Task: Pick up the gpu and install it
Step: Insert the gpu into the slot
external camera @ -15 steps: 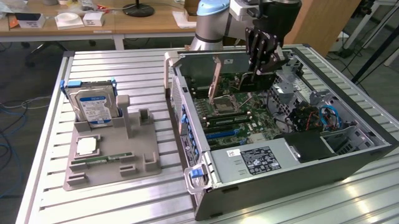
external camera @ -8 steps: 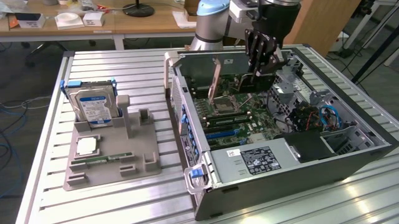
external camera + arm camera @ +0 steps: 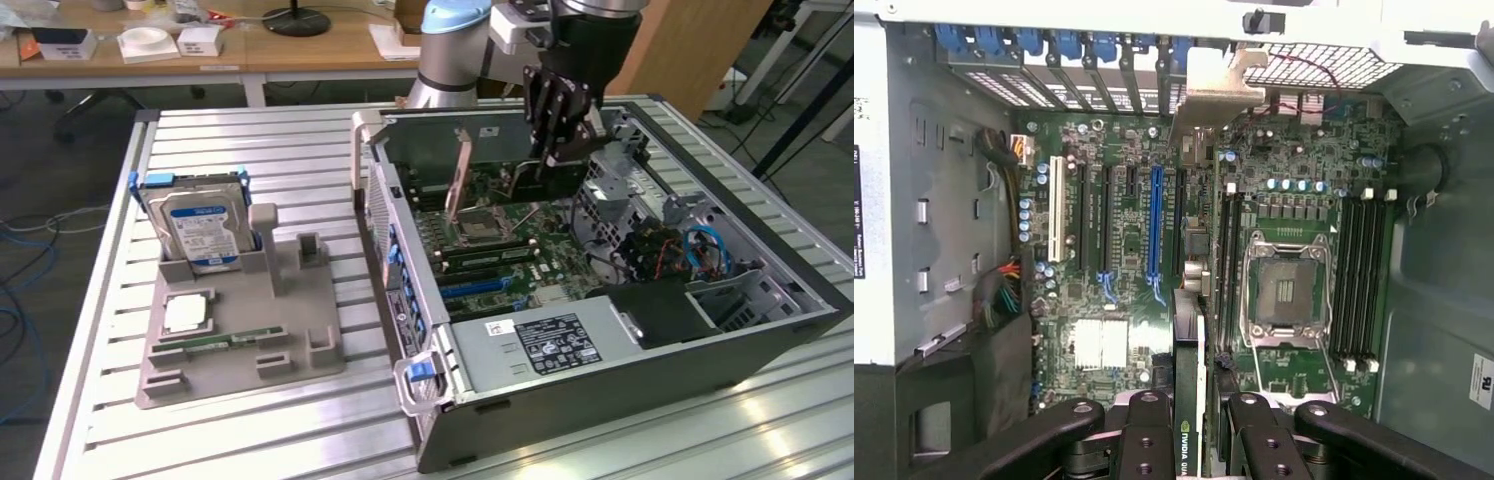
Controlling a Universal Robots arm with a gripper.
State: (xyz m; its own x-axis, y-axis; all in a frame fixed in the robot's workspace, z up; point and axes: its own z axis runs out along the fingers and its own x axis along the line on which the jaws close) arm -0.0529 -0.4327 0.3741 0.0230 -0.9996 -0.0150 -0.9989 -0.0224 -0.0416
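The gripper point(image 3: 1192, 440) is hanging over the open computer case point(image 3: 601, 400), which is lying on its side near the slatted metal table's point(image 3: 267, 150) edge on the exterior view's right. Its black fingers point(image 3: 1144, 435) are standing part-way closed, pinching the gpu point(image 3: 1189, 350) by its two flat faces. So the card is in the air, clamped edge-on inside the case opening, above the motherboard point(image 3: 1114, 250) and not yet seated in anything.

Here is the relation that matters. The card's long axis is running parallel to the expansion slots, with its pale metal bracket point(image 3: 1212, 88) pointing at the case wall lined with blue latches. The long blue slot point(image 3: 1154, 230) is lying just beside the card's line, on the side away from the CPU socket point(image 3: 1286, 290). My judgement is that card and slot are matching in direction but sitting slightly offset sideways.

The board is looking thin, dark and rigid, with a white Nvidia label on its edge. The motherboard is reading as busy green fibreglass, studded with silver capacitors. The socket is showing as a bright steel frame.

Over by the table's edge on the exterior view's left, a grey moulded holder point(image 3: 240, 340) is carrying the upright silver hard drive point(image 3: 200, 225) and a slim green RAM stick point(image 3: 220, 342), well apart from the arm.
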